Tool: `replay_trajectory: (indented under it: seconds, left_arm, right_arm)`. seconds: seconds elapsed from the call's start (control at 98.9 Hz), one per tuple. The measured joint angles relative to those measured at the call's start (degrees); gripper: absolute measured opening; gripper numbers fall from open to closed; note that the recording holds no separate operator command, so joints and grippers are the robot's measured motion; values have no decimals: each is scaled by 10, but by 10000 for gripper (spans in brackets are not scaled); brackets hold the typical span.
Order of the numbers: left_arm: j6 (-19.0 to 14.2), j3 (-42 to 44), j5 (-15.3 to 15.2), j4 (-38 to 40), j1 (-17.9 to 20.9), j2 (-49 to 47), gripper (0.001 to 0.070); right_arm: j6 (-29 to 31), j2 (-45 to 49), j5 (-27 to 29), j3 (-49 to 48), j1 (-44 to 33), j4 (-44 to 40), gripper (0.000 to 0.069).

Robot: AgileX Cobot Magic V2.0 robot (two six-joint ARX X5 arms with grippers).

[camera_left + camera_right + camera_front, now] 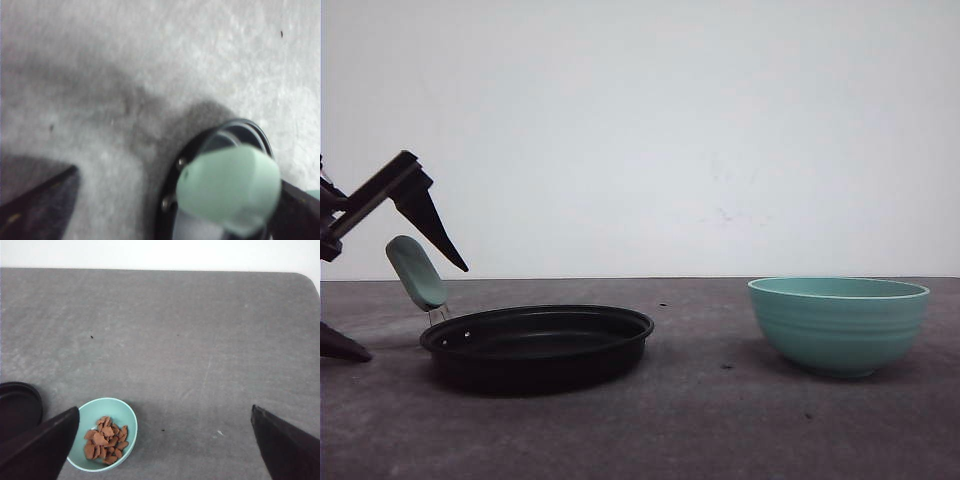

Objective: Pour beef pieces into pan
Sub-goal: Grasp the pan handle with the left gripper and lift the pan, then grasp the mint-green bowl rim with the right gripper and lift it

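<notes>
At far left of the front view, the left gripper (380, 270) hangs with its dark fingers spread wide around the mint-green pan handle (416, 272), not clamped on it. Just right of it, the shallow black pan (538, 345) sits flat on the table and looks bare inside. Well apart to the right stands the teal ribbed bowl (839, 324); the right wrist view shows the beef pieces (106, 444) heaped in its bottom, with the right gripper (165, 445) above it, jaws wide and holding nothing. Likely risks: the pan could skid if the handle is pinched off-centre, and a fast tip of the bowl could scatter chunks past the rim. The tabletop (720, 420) is grey, matte and lightly speckled, with a plain white wall (670, 120) behind.
</notes>
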Motion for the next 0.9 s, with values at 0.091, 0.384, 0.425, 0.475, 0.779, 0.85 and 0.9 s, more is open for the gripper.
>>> replay_trajectory:
  seconds: [0.091, 0.384, 0.425, 0.475, 0.779, 0.85, 0.9]
  left_arm:
    - [-1, 0, -11, 6, 0, 8, 551]
    - [-2, 0, -27, 32, -2, 10, 83]
    - [-2, 0, -27, 32, -2, 10, 75]
    - [0, 0, -27, 34, -3, 10, 74]
    - [15, 0, -30, 20, -26, -43, 66]
    - [15, 1, -32, 20, -30, -75, 65]
    - [16, 3, -32, 20, -34, -98, 65]
  right_arm:
    - [0, 0, 0, 0, 0, -5, 685]
    - [0, 0, 2, 0, 0, -14, 685]
    - [0, 0, 2, 0, 0, -15, 685]
    - [0, 0, 2, 0, 0, -18, 685]
    - [1, 11, -5, 0, 0, -22, 681]
    - [2, 33, -26, 1, 0, -24, 660]
    - [3, 60, -45, 2, 0, -24, 647]
